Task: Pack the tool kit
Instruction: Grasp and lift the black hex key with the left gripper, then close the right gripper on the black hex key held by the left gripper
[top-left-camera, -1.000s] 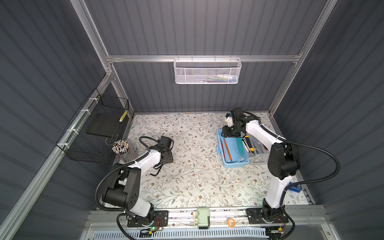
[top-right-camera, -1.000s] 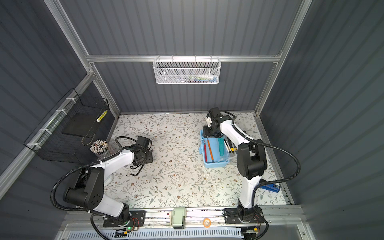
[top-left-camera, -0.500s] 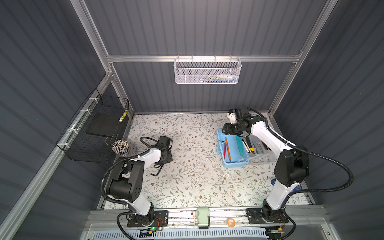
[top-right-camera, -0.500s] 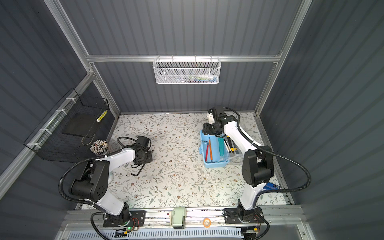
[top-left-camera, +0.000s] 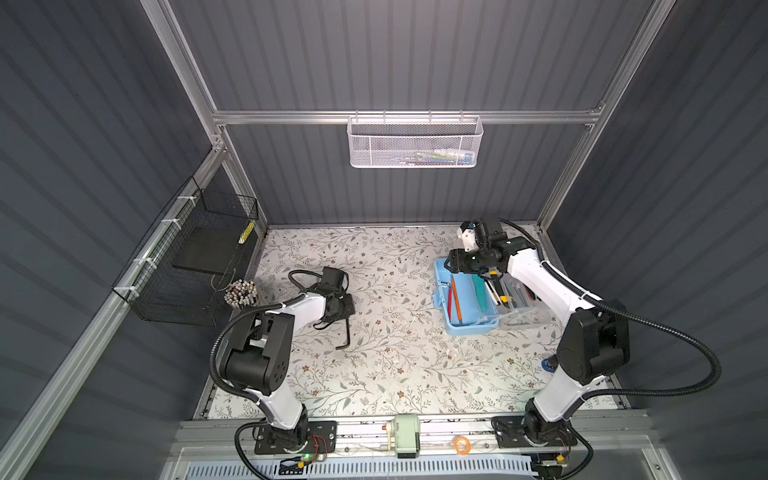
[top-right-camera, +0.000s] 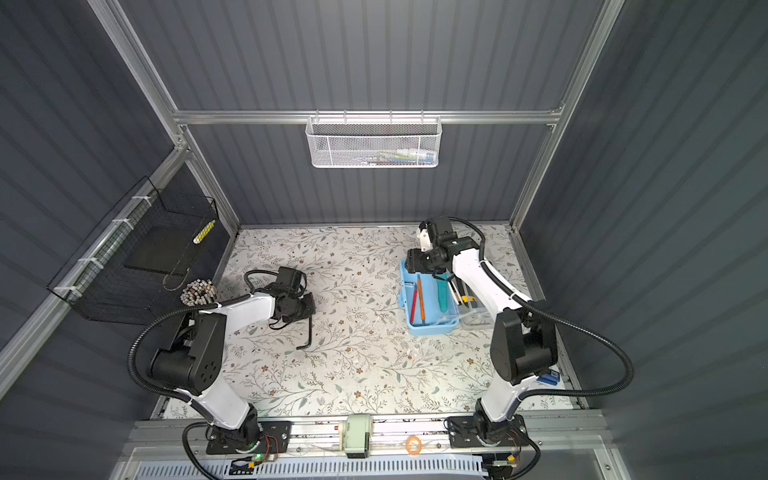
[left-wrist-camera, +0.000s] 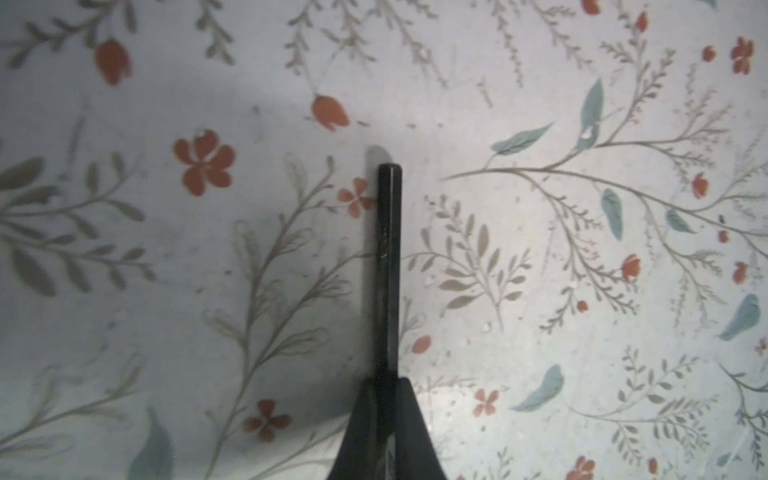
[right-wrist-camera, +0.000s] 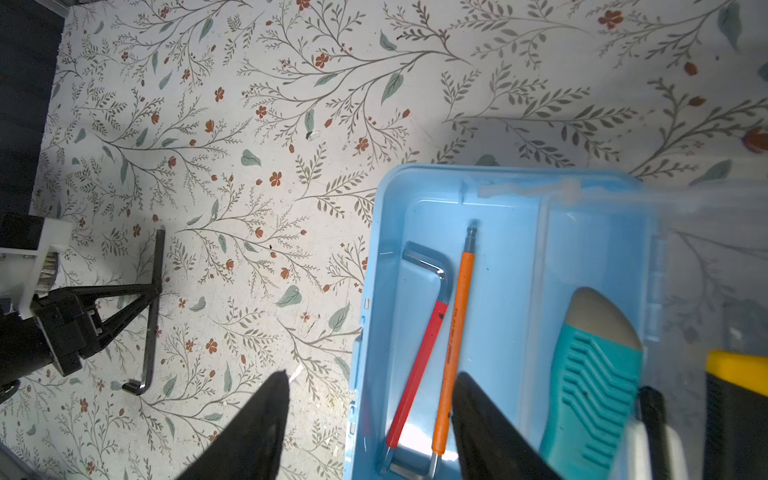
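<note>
Gripping the black hex key (left-wrist-camera: 388, 249) on its long arm, nearer the plain end than the bend, my left claw (left-wrist-camera: 385, 384) is pinched tight on the shaft. The key is held just off the floral table (top-left-camera: 395, 374), left of centre, short foot turned away from the blue box (top-left-camera: 467, 329). The box sits well apart on the right side of the table, its clear lid (top-left-camera: 524, 320) lying open beside it with yellow-and-black tools (right-wrist-camera: 735, 374) in it. In the tray: a red-handled hex key (right-wrist-camera: 419, 361), an orange screwdriver (right-wrist-camera: 455, 332), a teal-handled tool (right-wrist-camera: 594, 374). My right claw (right-wrist-camera: 372, 376) hangs over the box's far corner, jaws apart and empty, straddling the rim. Judgement: the step in hand is to lift this key and carry it across. The hold is off-centre, so the bent end will likely sag or swing about the pads; best to raise it straight and slowly and check it does not turn. Then line the shaft with the tray's long side, lower it into the free strip by the red key, and let go only once it rests. The right claw should clear the rim first, or both arms crowd one corner.
</note>
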